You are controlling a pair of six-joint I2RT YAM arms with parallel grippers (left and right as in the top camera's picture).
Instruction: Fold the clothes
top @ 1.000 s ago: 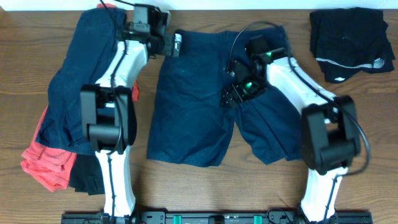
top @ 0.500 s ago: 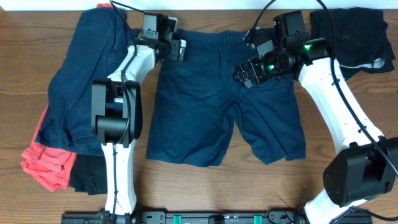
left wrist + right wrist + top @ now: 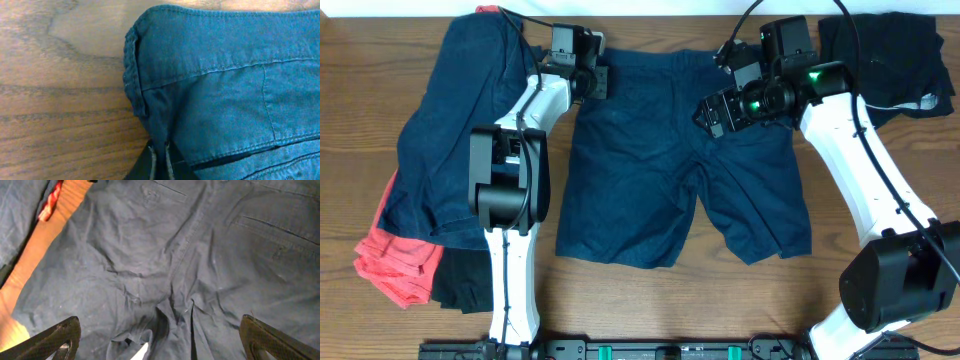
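A pair of dark navy shorts lies spread flat in the middle of the table, waistband toward the far edge. My left gripper is at the waistband's left corner. In the left wrist view the left gripper is shut, with a fold of the shorts pinched between its fingers. My right gripper hovers above the right half of the shorts near the waistband. Seen from the right wrist, the right gripper stands wide open over wrinkled navy cloth, holding nothing.
At the left lies a pile of clothes: a navy garment, a coral-red one and a black one. A folded dark garment sits at the far right corner. The wooden table shows to the right of the shorts.
The left gripper has shut on the waistband corner. The right arm rose above the right half of the shorts, then held still.
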